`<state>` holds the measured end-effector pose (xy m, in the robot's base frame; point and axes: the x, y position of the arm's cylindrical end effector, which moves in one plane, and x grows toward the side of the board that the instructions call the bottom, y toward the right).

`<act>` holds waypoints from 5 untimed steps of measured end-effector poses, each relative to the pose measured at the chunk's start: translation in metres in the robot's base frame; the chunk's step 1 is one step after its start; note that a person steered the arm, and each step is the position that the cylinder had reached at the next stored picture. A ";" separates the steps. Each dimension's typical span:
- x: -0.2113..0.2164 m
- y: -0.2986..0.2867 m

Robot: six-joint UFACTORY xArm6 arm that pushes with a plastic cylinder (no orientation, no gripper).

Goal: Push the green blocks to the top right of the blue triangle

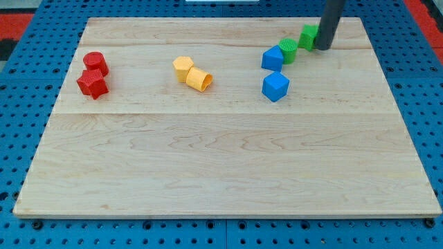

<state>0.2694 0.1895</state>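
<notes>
The blue triangle lies near the view's top right of the wooden board. A green cylinder touches its upper right side. A second green block, star-like in shape, sits just up and right of the cylinder. My tip rests against that block's right side, with the dark rod rising out of the view's top. A blue cube lies just below the triangle.
A yellow hexagonal block and a yellow cylinder touch left of centre. A red cylinder and a red star block sit together at the view's left. Blue pegboard surrounds the board.
</notes>
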 end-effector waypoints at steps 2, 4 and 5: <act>0.087 -0.030; 0.035 -0.071; 0.013 -0.068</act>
